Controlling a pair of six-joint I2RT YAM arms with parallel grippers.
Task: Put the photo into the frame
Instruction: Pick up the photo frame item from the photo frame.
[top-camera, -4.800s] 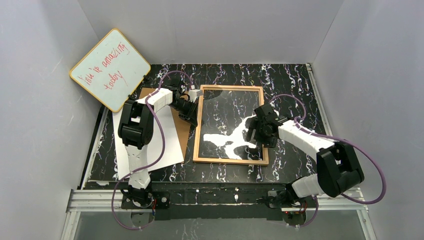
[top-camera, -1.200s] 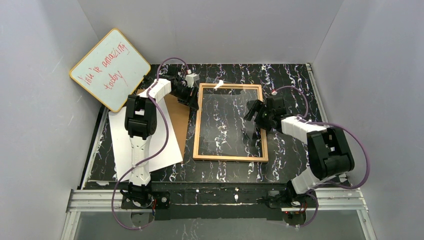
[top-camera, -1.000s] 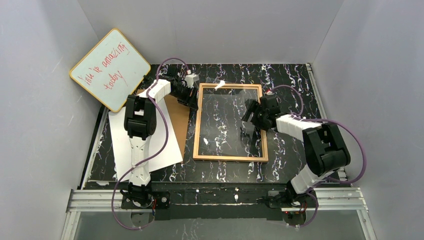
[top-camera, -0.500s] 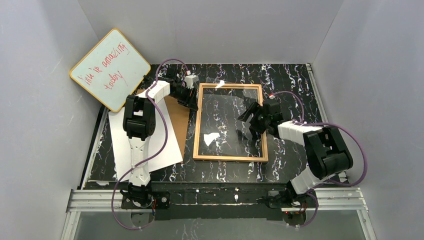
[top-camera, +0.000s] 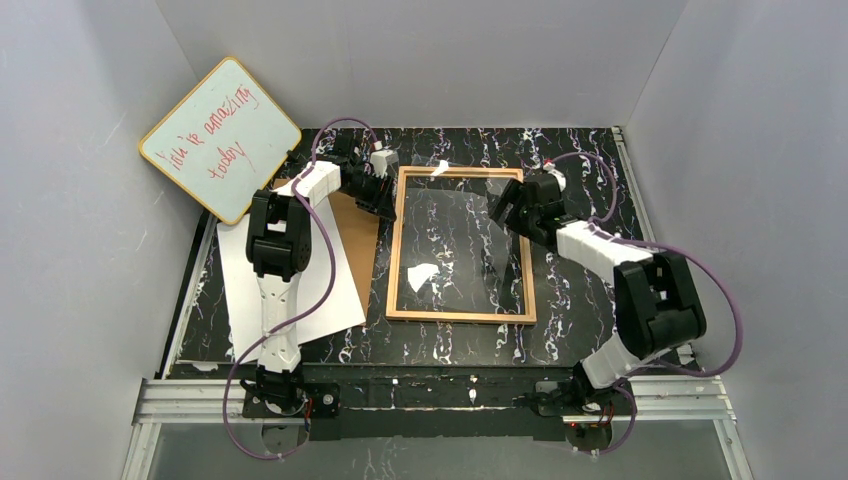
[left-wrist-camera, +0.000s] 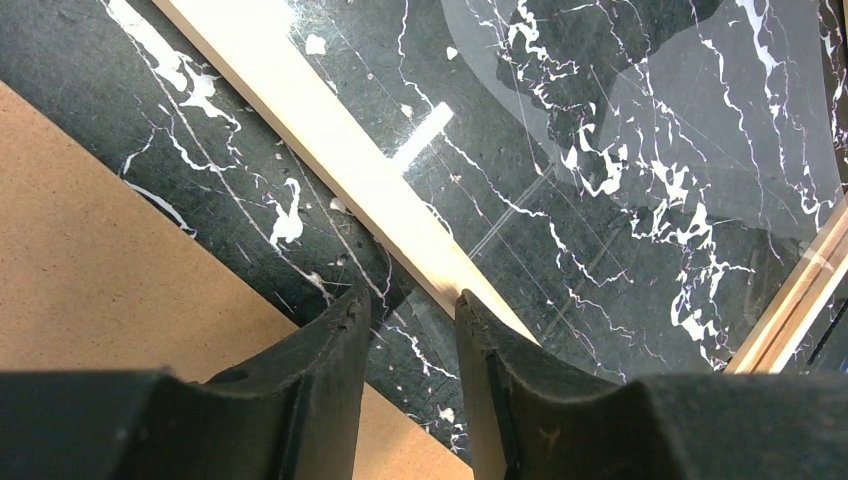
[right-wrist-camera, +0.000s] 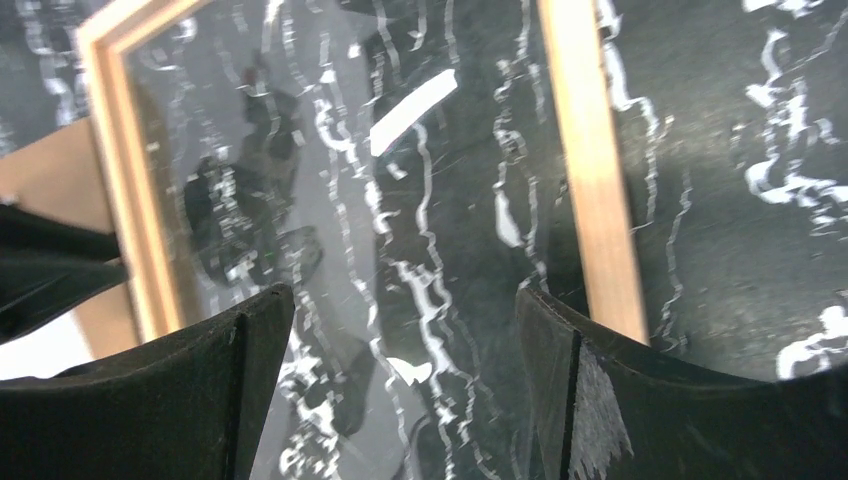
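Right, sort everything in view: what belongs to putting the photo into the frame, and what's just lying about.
For the job:
photo, white back up
wooden frame with its clear pane
brown backing board, beside the frame

Lying about:
whiteboard with red writing

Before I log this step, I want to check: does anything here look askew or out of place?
Yes. The whiteboard stands tilted on one corner by the left wall. The photo lies askew, white side up, overlapping the backing board. The frame lies flat and looks undamaged.
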